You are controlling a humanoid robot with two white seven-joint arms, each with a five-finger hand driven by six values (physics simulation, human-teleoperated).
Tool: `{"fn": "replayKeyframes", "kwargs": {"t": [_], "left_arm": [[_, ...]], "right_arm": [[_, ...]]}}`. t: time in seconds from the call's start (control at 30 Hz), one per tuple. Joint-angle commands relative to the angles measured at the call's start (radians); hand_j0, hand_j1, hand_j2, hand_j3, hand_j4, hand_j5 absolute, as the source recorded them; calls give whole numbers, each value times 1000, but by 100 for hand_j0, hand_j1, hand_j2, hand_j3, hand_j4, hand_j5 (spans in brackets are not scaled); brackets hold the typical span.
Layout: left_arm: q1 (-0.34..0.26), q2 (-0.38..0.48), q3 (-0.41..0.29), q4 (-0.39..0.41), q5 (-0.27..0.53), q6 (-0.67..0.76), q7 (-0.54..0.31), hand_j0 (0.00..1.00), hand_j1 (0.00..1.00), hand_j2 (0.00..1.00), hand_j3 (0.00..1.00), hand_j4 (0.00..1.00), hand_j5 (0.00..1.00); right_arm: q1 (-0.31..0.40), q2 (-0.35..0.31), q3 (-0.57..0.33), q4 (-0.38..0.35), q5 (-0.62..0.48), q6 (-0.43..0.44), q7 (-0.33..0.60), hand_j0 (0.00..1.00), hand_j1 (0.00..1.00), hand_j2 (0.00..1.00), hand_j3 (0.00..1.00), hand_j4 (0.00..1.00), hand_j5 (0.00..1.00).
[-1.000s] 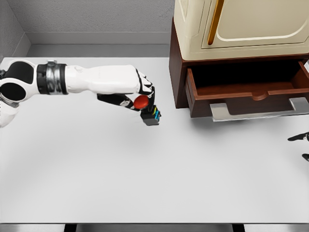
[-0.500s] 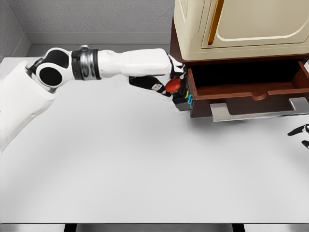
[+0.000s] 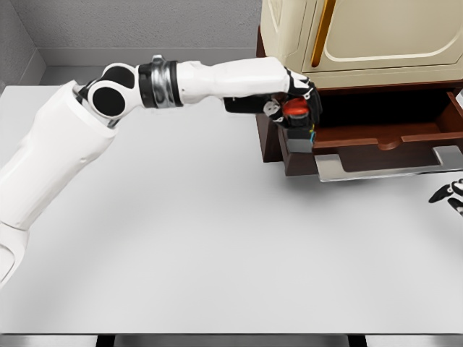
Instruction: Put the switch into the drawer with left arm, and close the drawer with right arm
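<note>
My left hand (image 3: pixel 296 108) is shut on the switch (image 3: pixel 297 121), a small dark box with a red round button on top and coloured terminals on its side. It hangs over the left front corner of the open brown drawer (image 3: pixel 376 141), just above the rim. The drawer is pulled out of a dark wooden cabinet (image 3: pixel 265 123) and has a grey metal handle (image 3: pixel 394 165) along its front. Only the dark fingertips of my right hand (image 3: pixel 448 195) show at the right edge, low over the table.
A cream appliance (image 3: pixel 362 36) with an orange handle stands on top of the cabinet, close above my left hand. The white table (image 3: pixel 217 253) stretches in front, with its front edge near the bottom of the view.
My left arm has carried the switch rightward and up, from the middle of the table to the drawer's left front corner. The right hand has barely shifted at the right edge.
</note>
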Motion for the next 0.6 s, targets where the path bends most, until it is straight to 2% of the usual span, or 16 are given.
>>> {"fn": "replayKeyframes", "kwargs": {"t": [0.0, 0.07, 0.23, 0.33, 0.47, 0.57], "left_arm": [[-2, 0, 0, -3, 40, 0, -6, 33, 33, 33, 33, 33, 33], [-15, 1, 0, -5, 67, 0, -6, 33, 33, 33, 33, 33, 33], [-23, -2, 0, 4, 69, 0, -6, 33, 33, 33, 33, 33, 33], [-35, -8, -3, 62, 63, 0, -6, 33, 33, 33, 33, 33, 33], [-57, -63, -9, 138, 53, 0, -6, 33, 33, 33, 33, 33, 33], [-64, -123, -12, 151, 17, 0, -6, 33, 33, 33, 33, 33, 33]], "right_arm": [[0, -2, 3, 0, -7, 2, 0, 44, 44, 44, 44, 44, 44], [-6, -16, 17, 0, -7, 2, 0, 44, 44, 44, 44, 44, 44], [-6, -20, 17, 0, -7, 2, 0, 45, 45, 45, 45, 45, 45], [-5, -34, 17, 0, -9, 2, 0, 45, 45, 45, 45, 45, 45], [-5, -34, 17, 0, -9, 2, 0, 45, 45, 45, 45, 45, 45], [-3, -36, 15, 0, -9, 2, 0, 45, 45, 45, 45, 45, 45]]}}
